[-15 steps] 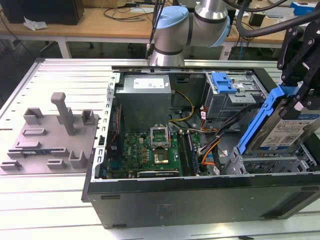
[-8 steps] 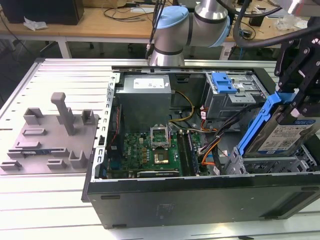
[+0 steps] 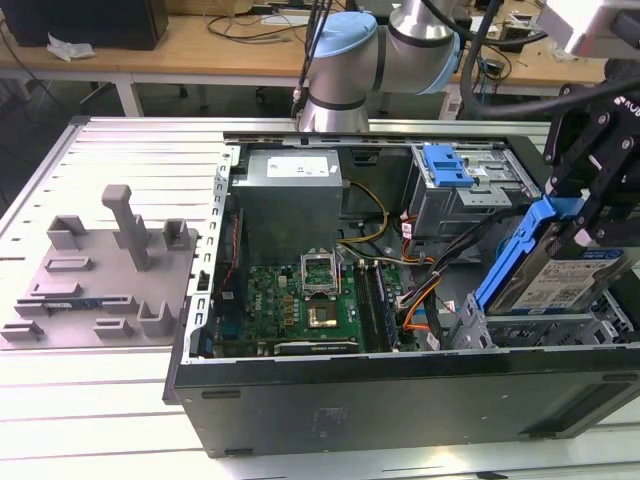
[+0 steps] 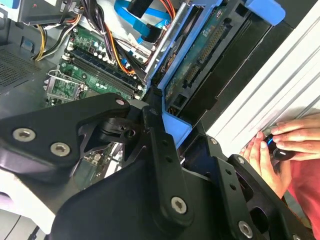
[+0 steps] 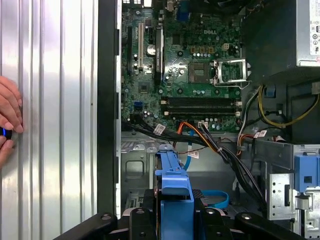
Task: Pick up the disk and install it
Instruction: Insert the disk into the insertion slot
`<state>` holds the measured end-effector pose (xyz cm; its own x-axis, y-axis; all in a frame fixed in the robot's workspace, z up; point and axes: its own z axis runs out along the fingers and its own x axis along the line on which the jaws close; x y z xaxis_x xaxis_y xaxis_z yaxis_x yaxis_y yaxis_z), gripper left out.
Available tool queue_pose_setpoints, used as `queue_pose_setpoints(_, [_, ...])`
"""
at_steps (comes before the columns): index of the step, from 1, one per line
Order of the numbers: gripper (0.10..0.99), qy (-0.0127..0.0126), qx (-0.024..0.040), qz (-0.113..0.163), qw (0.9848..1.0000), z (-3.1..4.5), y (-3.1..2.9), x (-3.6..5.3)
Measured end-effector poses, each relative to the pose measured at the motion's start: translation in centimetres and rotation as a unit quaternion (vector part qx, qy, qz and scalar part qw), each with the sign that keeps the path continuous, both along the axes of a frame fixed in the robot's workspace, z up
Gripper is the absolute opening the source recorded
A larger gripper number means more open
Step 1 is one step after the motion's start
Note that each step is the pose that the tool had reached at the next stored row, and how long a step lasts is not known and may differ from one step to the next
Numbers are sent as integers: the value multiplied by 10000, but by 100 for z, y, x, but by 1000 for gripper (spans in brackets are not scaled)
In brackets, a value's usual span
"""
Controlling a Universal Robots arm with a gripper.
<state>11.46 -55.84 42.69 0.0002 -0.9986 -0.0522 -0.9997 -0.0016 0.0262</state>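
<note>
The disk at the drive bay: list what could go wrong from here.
1. The disk hangs tilted in the gripper at the drive bay. Its blue rails may catch on the bay's metal edge and jam.
2. The cable bundle runs right beside the bay and could be snagged or pinched.
3. A person's hand rests on the table beside the case, possibly within the arm's sweep.
</note>
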Motion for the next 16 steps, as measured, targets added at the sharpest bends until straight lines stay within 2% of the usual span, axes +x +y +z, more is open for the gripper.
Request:
queue_pose_setpoints(2, [369, 0, 0, 0, 10000, -19, -5, 0])
queue_pose_setpoints(7, [380, 0, -2, 0, 10000, -128, -37, 0])
queue_pose_setpoints(8, [439, -1, -1, 0, 10000, -138, -38, 0])
queue_pose_setpoints(10, [439, 0, 0, 0, 10000, -156, -39, 0])
queue_pose_setpoints(11, [506, 0, -1, 0, 10000, -161, -39, 0])
queue_pose_setpoints(16, [506, 0, 0, 0, 10000, -172, -40, 0])
